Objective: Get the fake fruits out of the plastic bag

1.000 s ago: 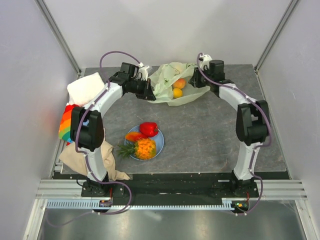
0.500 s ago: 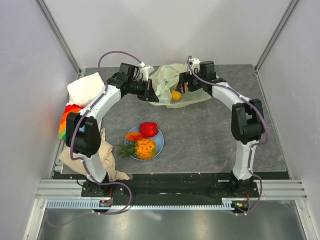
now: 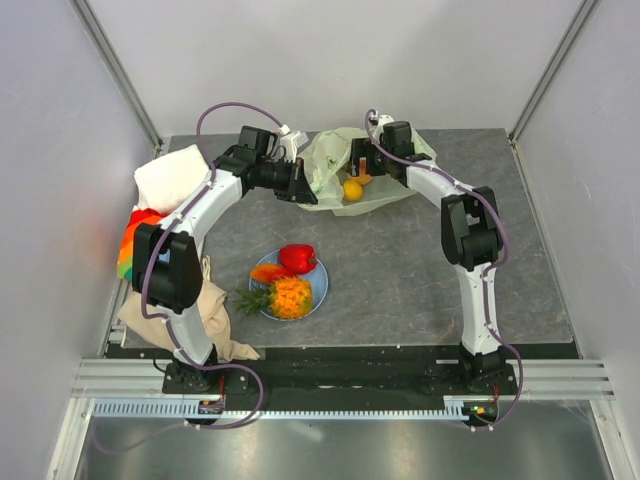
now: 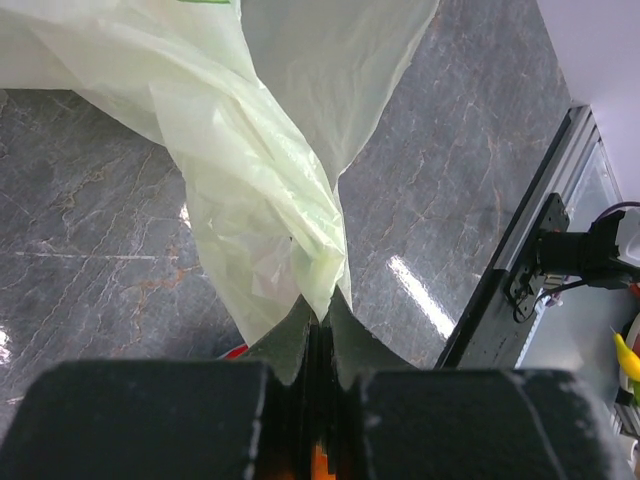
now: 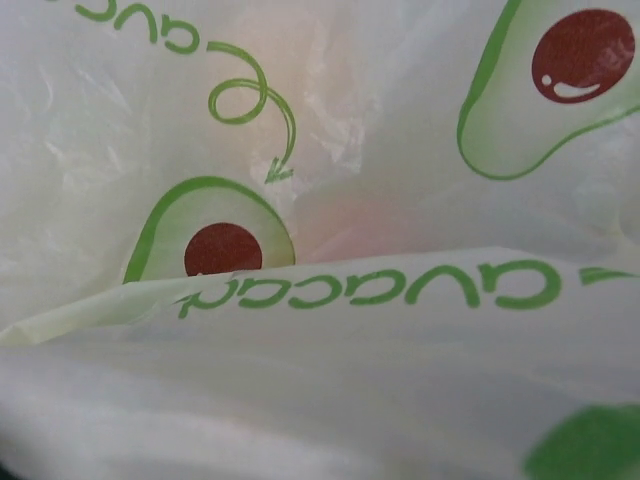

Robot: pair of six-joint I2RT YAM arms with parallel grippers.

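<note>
Thin translucent pale yellow-green plastic bag (image 4: 255,170): filmy, crinkled, soft sheen, green print. Dark grey marbled tabletop (image 4: 90,250): smooth, polished, streaks of glare. Orange pineapple fake fruit (image 3: 291,297) and red pepper-like fake fruit (image 3: 297,258): glossy plastic. Beige cloth (image 3: 228,325), white cloth (image 3: 170,178): matt fabric. Left gripper (image 4: 318,322): matt black, slightly grainy.

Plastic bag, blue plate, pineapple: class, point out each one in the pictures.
plastic bag (image 3: 325,162), top external view, left folded side
blue plate (image 3: 320,283), top external view, bare right rim
pineapple (image 3: 291,297), top external view, orange body
</note>
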